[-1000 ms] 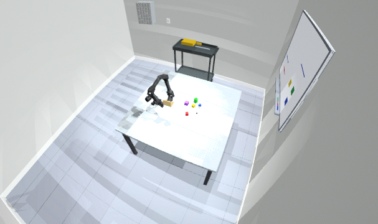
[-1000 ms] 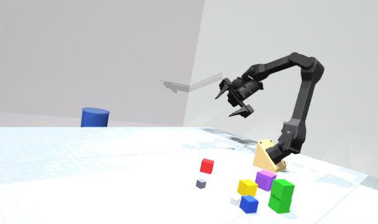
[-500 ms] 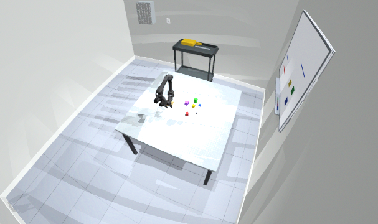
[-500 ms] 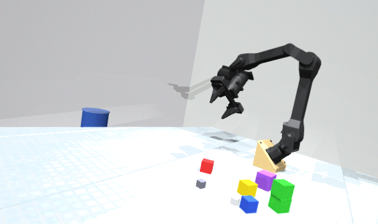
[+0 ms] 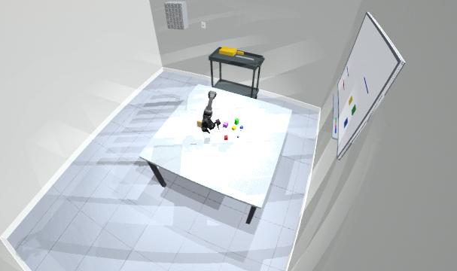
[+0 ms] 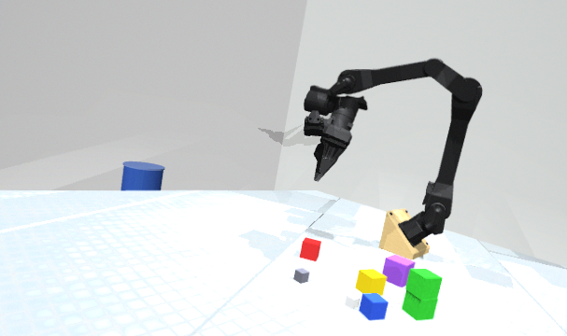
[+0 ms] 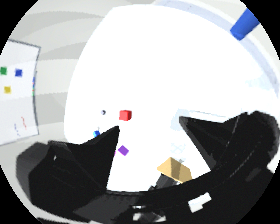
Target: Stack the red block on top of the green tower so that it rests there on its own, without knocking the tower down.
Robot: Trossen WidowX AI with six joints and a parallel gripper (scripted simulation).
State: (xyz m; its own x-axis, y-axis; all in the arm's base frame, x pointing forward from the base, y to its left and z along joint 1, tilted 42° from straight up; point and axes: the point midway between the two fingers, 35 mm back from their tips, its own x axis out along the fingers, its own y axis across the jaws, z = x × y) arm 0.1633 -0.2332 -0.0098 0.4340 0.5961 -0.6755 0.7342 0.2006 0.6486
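Observation:
The red block (image 5: 226,138) (image 6: 310,249) (image 7: 125,115) lies on the table, apart from the other blocks. In the wrist view it shows just beyond the left fingertip. The green tower (image 5: 236,121) (image 6: 421,299) is two green blocks, one on the other, standing upright. I cannot make it out in the wrist view, where the left finger covers that side. My gripper (image 5: 214,129) (image 6: 317,178) (image 7: 150,123) is open and empty, high above the table, pointing down at a slant. In the exterior view its fingers overlap.
A purple block (image 5: 225,124) (image 6: 398,271) (image 7: 123,150), a yellow block (image 5: 233,128) (image 6: 371,282) and a blue block (image 5: 242,127) (image 6: 374,306) stand near the tower. A small grey cube (image 6: 302,275) lies near the red block, a small white cube (image 6: 352,301) beside the blue one.

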